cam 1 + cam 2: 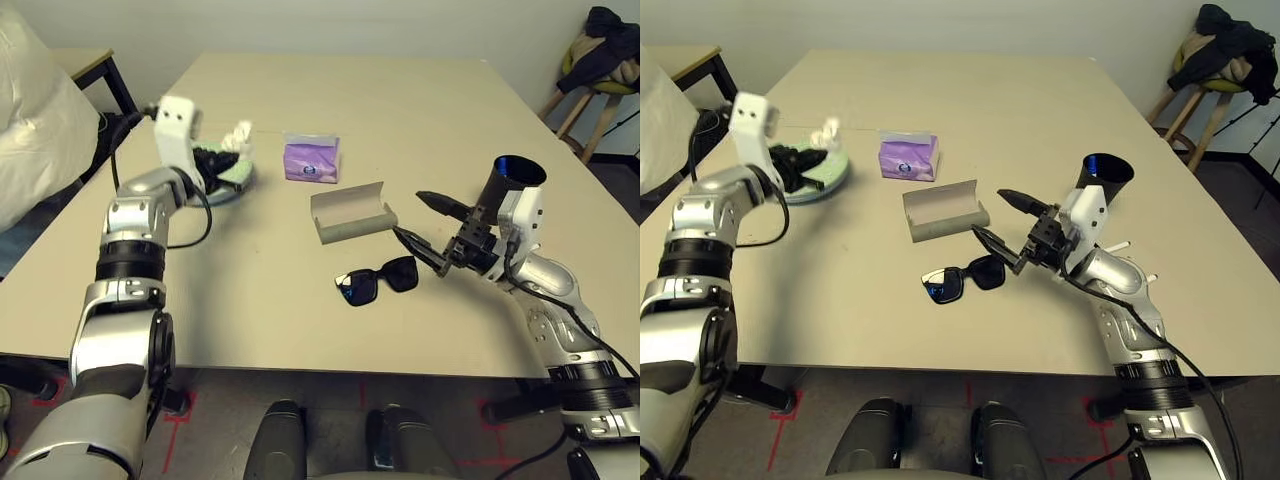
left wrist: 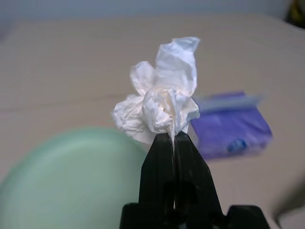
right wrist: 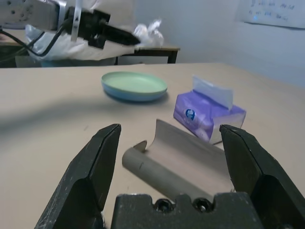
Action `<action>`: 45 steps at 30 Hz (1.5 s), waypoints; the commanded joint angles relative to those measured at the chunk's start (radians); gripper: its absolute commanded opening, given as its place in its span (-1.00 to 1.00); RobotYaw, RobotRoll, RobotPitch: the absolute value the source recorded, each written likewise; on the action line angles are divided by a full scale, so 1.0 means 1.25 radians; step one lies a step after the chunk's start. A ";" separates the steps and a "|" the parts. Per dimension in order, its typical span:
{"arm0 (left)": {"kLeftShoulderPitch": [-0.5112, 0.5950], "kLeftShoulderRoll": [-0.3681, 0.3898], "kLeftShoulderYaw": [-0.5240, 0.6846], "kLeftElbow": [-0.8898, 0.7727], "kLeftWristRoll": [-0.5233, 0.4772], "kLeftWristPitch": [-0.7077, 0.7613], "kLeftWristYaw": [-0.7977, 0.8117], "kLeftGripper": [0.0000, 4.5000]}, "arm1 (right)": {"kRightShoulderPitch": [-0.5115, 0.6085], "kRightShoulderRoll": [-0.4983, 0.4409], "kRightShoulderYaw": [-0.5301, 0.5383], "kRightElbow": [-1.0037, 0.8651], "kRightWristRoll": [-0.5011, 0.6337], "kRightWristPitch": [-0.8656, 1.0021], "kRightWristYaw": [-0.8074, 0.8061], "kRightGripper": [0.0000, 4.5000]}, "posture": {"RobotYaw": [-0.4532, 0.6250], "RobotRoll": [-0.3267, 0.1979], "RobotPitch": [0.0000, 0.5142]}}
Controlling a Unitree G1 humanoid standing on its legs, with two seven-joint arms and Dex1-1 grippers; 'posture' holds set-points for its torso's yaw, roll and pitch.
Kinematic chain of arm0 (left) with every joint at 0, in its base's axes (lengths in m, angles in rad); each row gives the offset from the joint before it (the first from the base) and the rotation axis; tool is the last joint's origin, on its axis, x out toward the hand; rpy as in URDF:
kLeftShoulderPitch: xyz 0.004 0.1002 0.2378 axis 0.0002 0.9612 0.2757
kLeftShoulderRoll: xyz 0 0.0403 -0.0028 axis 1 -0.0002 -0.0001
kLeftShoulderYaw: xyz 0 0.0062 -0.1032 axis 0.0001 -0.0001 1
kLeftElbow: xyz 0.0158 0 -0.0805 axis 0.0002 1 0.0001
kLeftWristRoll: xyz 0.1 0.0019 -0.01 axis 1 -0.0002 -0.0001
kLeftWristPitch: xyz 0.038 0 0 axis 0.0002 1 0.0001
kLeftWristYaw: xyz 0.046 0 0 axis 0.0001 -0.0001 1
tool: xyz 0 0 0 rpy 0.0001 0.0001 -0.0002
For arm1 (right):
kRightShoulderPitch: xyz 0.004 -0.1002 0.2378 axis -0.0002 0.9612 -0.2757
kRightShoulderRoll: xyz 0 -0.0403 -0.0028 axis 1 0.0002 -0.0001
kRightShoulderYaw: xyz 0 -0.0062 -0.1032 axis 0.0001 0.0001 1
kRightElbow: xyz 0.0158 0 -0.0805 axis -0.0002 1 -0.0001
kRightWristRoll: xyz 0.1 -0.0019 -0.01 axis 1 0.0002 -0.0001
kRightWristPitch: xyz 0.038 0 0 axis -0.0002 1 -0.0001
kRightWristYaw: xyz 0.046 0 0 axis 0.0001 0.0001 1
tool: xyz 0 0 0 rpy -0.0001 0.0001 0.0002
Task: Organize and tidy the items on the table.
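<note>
The beige table [image 1: 420, 120] carries stacked plates [image 3: 134, 86] at ten o'clock, a purple tissue pack [image 1: 311, 159] at twelve, an open glasses case [image 1: 352, 214] centrally, sunglasses [image 1: 377, 281] at six, a black cup [image 1: 512, 178] at three.

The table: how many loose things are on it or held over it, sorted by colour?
Purple: 1, tissue pack
White: 1, crumpled tissue, held in the left gripper
Grey: 1, glasses case
Black: 2, sunglasses, cup
Green and blue: 2, stacked plates
Total: 7

The tissue [image 2: 159, 112] is crumpled, soft white paper. The plates [image 3: 134, 86] look smooth, matt plastic. The sunglasses [image 1: 377, 281] have glossy dark lenses. The table [image 1: 400, 110] is smooth, matt beige.
</note>
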State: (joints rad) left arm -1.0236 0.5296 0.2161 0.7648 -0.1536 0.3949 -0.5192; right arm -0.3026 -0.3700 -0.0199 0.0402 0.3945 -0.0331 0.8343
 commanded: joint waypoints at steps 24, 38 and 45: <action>-0.142 0.030 -0.009 0.346 0.068 -0.236 0.200 -0.05 | -0.005 0.011 -0.007 -0.032 0.005 0.033 -0.046 1.00 | 0.16 0.25 -0.85; -0.124 0.027 -0.030 0.350 0.095 -0.290 0.177 0.99 | -0.005 0.009 -0.010 -0.041 0.007 0.046 -0.048 1.00 | 0.17 0.25 -0.85; -0.059 -0.005 -0.040 0.240 0.019 -0.306 -0.178 0.99 | -0.009 0.011 -0.012 -0.033 0.010 0.049 -0.049 1.00 | 0.18 0.25 -0.83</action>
State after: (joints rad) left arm -1.1212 0.5352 0.1835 1.1080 -0.0988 0.0098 -0.6234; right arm -0.3158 -0.3534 -0.0202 -0.0005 0.3969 0.0184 0.7718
